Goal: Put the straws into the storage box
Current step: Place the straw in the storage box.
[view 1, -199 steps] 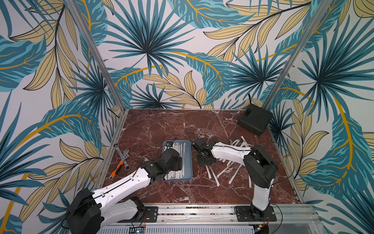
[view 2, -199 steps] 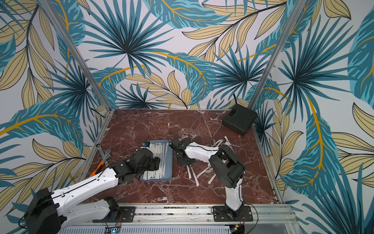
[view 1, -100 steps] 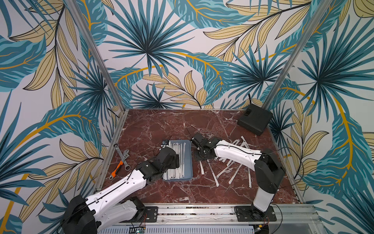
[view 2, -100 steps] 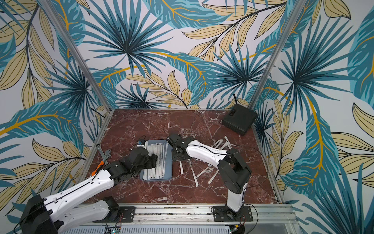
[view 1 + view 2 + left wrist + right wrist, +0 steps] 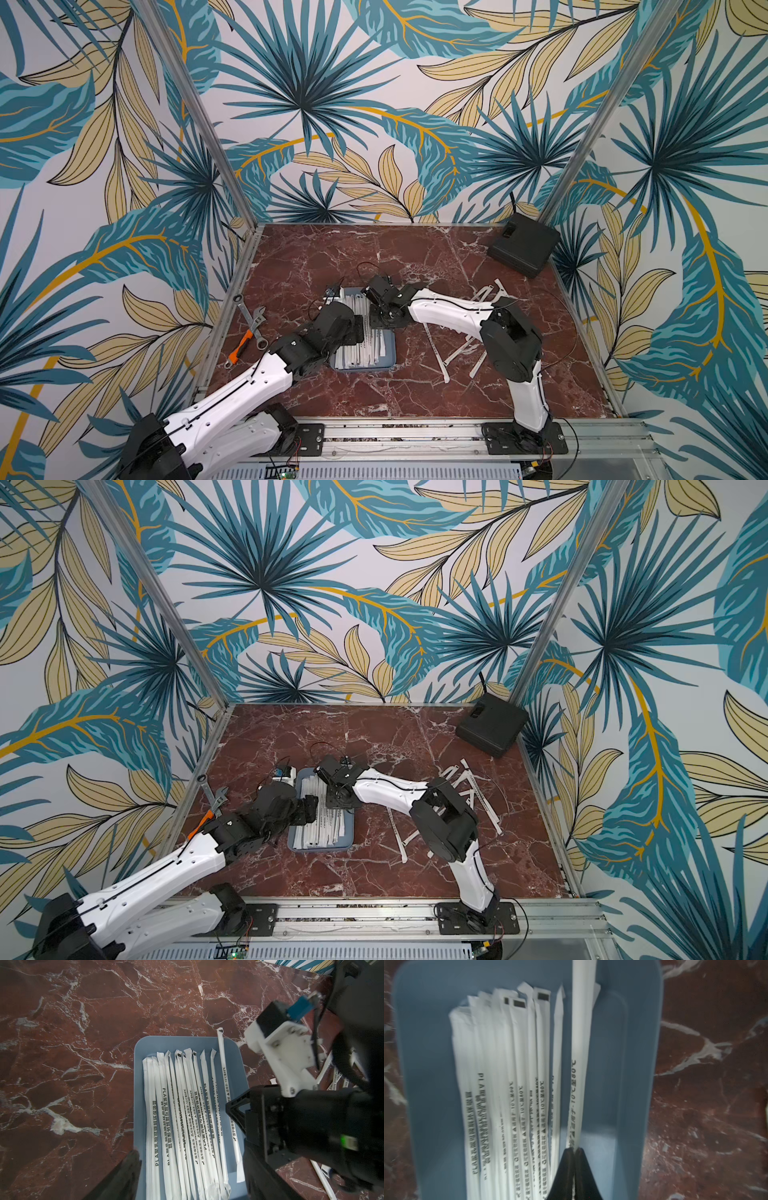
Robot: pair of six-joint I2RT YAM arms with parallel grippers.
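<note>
Your right hand (image 5: 574, 1150) is clenched on one straw (image 5: 581, 1053) above the storage box (image 5: 639, 1064), beside the flat, white, paper-wrapped straws (image 5: 500, 1084) lying inside. The held straw's far tip overhangs the box's low rounded rim. Letting go here could leave it propped on the smooth grey-blue plastic, or sliding onto the marbled bench (image 5: 332, 257) among the loose straws (image 5: 436, 353). Your left hand (image 5: 191, 1151) straddles the box's end; I cannot tell whether it presses the walls.
</note>
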